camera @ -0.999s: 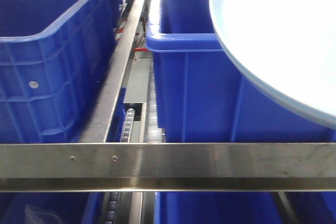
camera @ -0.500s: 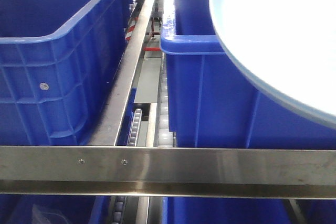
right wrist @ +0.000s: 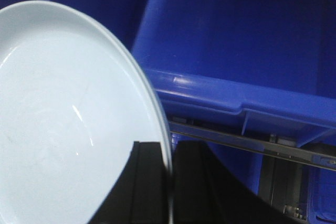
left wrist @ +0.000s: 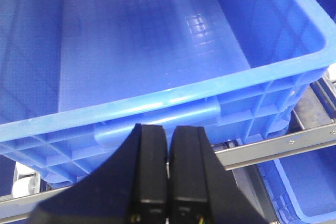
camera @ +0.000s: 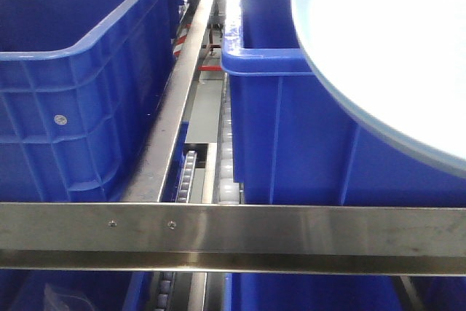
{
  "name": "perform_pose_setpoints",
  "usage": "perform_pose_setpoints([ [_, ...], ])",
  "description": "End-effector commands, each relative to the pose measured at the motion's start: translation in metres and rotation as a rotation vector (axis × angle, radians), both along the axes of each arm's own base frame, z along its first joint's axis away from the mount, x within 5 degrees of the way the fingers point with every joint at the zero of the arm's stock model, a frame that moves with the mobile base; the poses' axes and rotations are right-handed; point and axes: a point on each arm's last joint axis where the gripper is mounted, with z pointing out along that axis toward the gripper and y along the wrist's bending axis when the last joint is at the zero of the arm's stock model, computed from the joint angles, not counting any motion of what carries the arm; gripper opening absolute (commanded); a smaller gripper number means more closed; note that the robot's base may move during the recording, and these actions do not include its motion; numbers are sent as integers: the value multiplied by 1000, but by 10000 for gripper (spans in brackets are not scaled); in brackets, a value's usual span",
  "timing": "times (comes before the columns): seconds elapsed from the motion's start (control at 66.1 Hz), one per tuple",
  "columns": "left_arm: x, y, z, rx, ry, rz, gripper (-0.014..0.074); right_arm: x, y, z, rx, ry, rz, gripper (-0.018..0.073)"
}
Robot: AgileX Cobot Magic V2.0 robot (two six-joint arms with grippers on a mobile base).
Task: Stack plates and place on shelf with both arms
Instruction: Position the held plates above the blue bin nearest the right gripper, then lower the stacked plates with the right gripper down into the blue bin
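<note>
- Plate (right wrist: 68,114) fills left of my right wrist view, rim clamped edge-on in right gripper (right wrist: 169,182).
- Left gripper (left wrist: 168,174) pinched closed, empty, over blue bin (left wrist: 157,56).

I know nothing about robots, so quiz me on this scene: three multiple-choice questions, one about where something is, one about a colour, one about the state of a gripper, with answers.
1. Where is the plate?
A. lying inside a bin
B. held on edge in the right gripper
C. resting on the steel rail

2. What colour are the bins?
A. blue
B. grey
C. green

3. How is the left gripper?
A. wide open
B. clamped on a plate
C. shut and empty

Answers:
1 B: in the right wrist view the plate's rim runs between the two black fingers.
2 A: every bin in all views is blue.
3 C: in the left wrist view the fingers meet with nothing between them.
</note>
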Motion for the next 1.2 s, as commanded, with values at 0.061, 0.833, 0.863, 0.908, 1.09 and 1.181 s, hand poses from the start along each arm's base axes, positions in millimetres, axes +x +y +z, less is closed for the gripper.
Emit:
perform_pose_setpoints([
  [0.061, 2, -3, 14, -27, -83, -29, 83, 4, 0, 15, 33, -108, -11, 57],
  [0.833, 2, -3, 14, -27, -83, -29, 83, 17, 2, 19, 49, -163, -25, 57],
  [0.863, 2, -3, 14, -27, -83, -29, 83, 21, 3, 20, 51, -176, -28, 57],
  [0.908, 2, -3, 14, -27, -83, -29, 83, 27, 4, 21, 53, -196, -34, 57],
  [1.09, 2, -3, 14, -27, -83, -29, 83, 60, 10, 25, 59, -246, -53, 57],
  [1.181, 2, -3, 14, -27, -83, -29, 83, 78, 13, 30, 59, -278, -61, 57],
])
